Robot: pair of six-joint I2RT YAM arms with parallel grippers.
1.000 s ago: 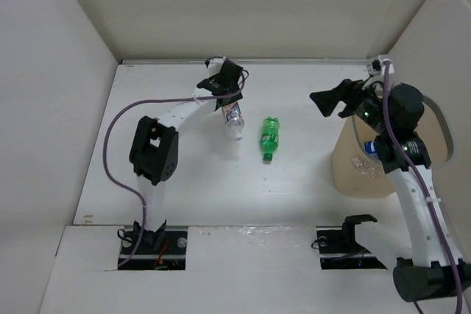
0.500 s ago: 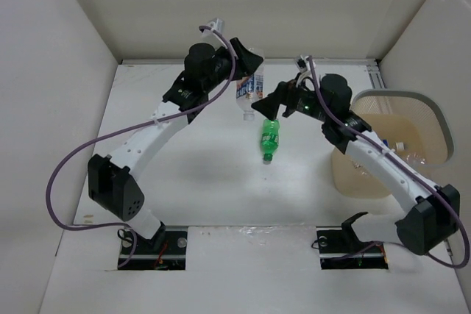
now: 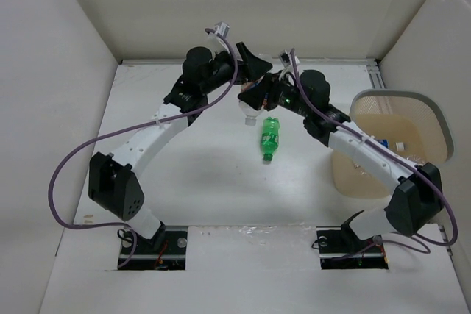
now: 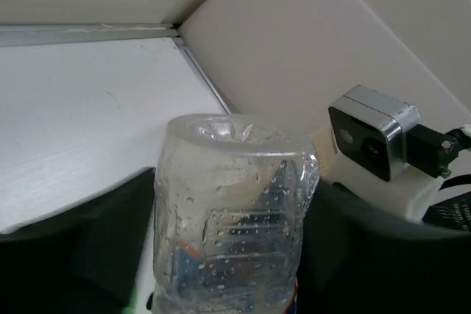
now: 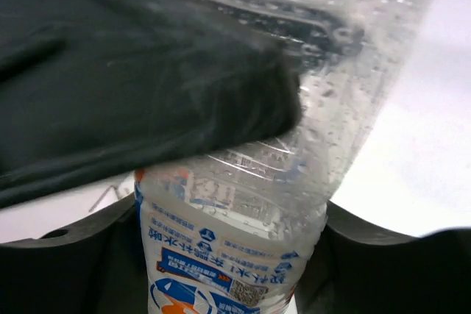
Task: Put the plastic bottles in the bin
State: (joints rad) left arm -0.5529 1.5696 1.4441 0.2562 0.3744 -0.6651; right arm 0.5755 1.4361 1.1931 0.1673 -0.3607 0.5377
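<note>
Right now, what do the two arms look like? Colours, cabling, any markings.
Left arm and right arm match: white links, black joint housings, black fingers. A purple cable runs along each. Green light on the right wrist; grey box camera on a white mount. No legible markings.

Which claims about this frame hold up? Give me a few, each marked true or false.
1. The green bottle lies on the table, with nothing touching it. True.
2. The clear bottle rests on the table. False: it is held off the table, between the left jaws and the right jaws at once.
3. The bin is empty. False: other bottles show inside it.
4. The bin stands on the right arm's side. True.
</note>
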